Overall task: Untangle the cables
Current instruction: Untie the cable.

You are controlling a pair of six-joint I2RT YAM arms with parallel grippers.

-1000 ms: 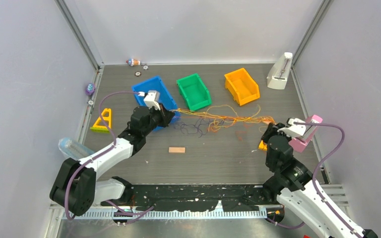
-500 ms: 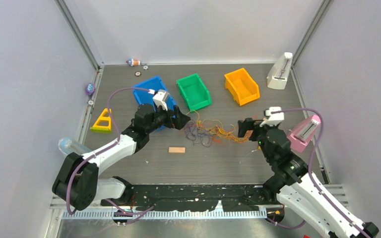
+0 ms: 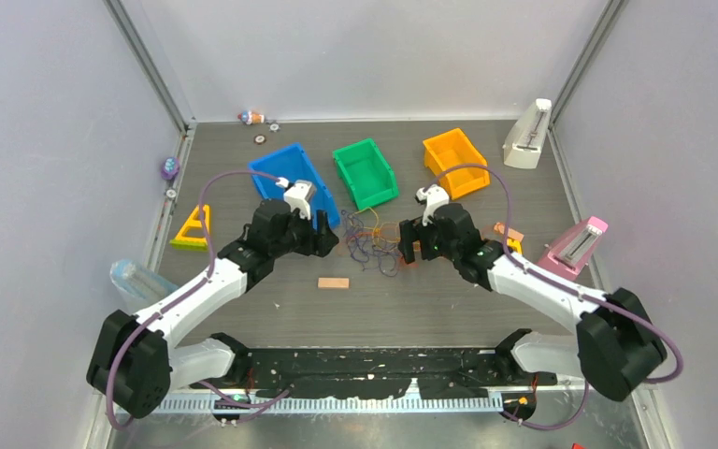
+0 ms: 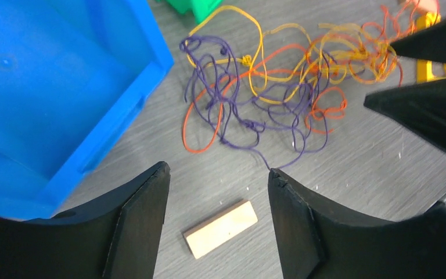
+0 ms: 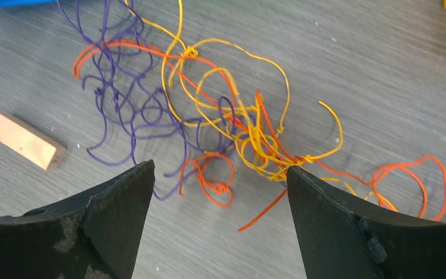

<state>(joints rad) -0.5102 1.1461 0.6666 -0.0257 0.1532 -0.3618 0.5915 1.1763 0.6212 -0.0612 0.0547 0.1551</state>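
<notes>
Loose tangle of thin purple, orange, yellow wire cables lies between arms. Left gripper and right gripper both spread wide, empty, flanking tangle, likely poised to pinch opposite strands.

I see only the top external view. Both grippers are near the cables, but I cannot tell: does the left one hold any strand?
Observer: No. In the left wrist view the left gripper is open, and the cables lie on the table beyond its fingertips.
Operator: And the right one?
Observer: The right gripper is open too; its wrist view shows no strand pinched between the fingers.
Operator: Which colour lies closest to the left gripper?
Observer: Purple. One purple strand ends close to one of its fingertips.
</notes>
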